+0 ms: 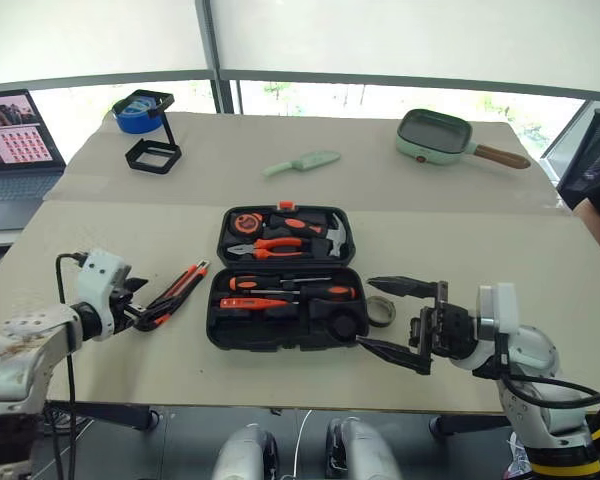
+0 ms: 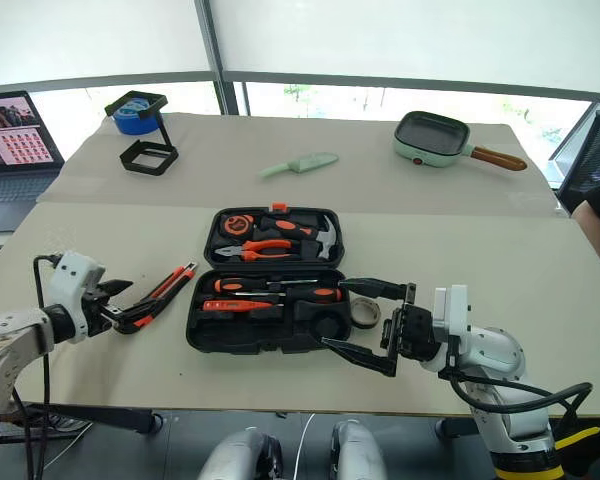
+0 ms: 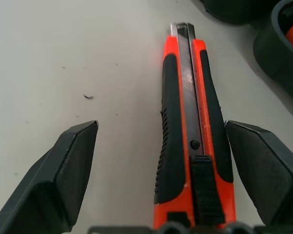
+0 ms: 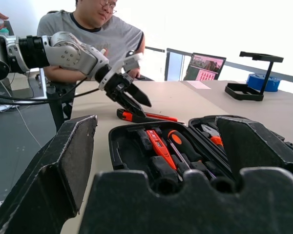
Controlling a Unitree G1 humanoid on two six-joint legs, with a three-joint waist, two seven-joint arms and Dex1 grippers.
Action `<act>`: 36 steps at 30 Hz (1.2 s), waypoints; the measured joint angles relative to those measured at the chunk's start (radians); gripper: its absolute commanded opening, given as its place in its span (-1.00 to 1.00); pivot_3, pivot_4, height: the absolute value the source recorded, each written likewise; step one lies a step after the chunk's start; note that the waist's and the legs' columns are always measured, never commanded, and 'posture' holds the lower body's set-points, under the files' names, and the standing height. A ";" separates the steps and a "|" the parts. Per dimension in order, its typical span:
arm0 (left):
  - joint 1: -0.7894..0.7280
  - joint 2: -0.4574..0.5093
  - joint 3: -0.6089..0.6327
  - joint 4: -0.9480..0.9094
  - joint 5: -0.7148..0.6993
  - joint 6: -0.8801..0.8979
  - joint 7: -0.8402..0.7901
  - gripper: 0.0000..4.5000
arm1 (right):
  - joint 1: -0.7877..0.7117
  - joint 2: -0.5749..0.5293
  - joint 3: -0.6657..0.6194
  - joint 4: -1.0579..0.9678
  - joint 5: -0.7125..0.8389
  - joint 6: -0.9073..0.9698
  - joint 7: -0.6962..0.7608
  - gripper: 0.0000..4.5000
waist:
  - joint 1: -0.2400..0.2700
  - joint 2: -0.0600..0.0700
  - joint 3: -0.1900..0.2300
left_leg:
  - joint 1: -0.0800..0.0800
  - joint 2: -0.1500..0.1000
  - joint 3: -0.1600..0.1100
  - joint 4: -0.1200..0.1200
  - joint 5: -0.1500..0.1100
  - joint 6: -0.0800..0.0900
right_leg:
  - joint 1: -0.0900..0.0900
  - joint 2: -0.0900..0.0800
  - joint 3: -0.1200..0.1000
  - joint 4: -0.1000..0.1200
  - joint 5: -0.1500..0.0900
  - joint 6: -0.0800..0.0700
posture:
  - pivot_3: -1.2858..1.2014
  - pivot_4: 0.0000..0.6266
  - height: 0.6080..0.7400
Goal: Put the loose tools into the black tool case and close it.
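Observation:
The black tool case (image 1: 216, 330) lies open mid-table, pliers, hammer and tape measure in its far half. Two black-and-orange screwdrivers (image 1: 298, 287) and a small orange screwdriver (image 1: 252, 303) lie in its near half. The orange-black utility knife (image 1: 185, 284) rests on the table left of the case. My left gripper (image 1: 152, 310) is open, and the knife's (image 3: 190, 136) rear end lies between its fingers (image 3: 63, 170). A small grey tape roll (image 1: 386, 310) sits against the case's right side. My right gripper (image 1: 372, 314) stands open beside it, pointing at the case (image 4: 151, 146).
On the far table half are a mint-green knife (image 1: 302, 162), a green pan (image 1: 435, 133) and a black frame with blue tape (image 1: 145, 115). A laptop (image 1: 15, 140) is at far left. A person (image 4: 95, 34) sits beyond the table's left end.

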 measured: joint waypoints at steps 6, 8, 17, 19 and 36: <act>-0.009 -0.014 -0.010 0.005 0.008 -0.007 -0.021 -0.22 | 0.000 -0.007 0.000 -0.008 0.000 0.004 -0.009 1.00 | 0.001 0.000 0.000 | 0.000 0.000 -0.001 0.000 -0.001 -0.001 | 0.000 -0.003 0.001 0.000 0.000 0.000 | 0.03 -0.52 1.00; -0.005 -0.022 0.004 0.028 0.008 -0.048 -0.040 -0.22 | 0.000 -0.011 0.000 -0.009 0.000 0.004 -0.011 1.00 | 0.001 0.000 0.000 | -0.001 0.000 -0.001 0.000 -0.001 -0.001 | 0.000 -0.003 0.001 0.000 0.000 0.000 | 0.03 -0.52 1.00; -0.008 0.078 0.123 0.044 -0.059 -0.303 -0.354 -0.22 | 0.016 -0.085 -0.079 -0.010 0.002 0.006 -0.004 1.00 | 0.006 0.000 0.000 | -0.005 -0.001 0.000 0.001 -0.001 -0.001 | -0.004 -0.004 -0.001 0.000 0.000 0.000 | 0.03 -0.52 1.00; -0.027 0.102 0.090 0.003 -0.073 -0.304 -0.424 -0.22 | 0.022 -0.103 -0.104 -0.010 0.004 0.011 -0.003 1.00 | 0.010 0.000 0.000 | -0.004 -0.001 0.000 0.001 -0.001 -0.001 | -0.003 -0.004 -0.001 -0.001 0.000 0.000 | 0.03 -0.52 1.00; -0.323 0.057 -0.540 -0.226 0.291 -0.381 -0.537 -0.22 | 0.171 -0.200 -0.199 -0.035 0.027 0.075 0.016 1.00 | 0.015 0.000 0.001 | -0.002 0.000 -0.002 0.002 -0.002 0.011 | 0.000 0.006 0.002 -0.001 -0.001 0.001 | 0.03 -0.52 1.00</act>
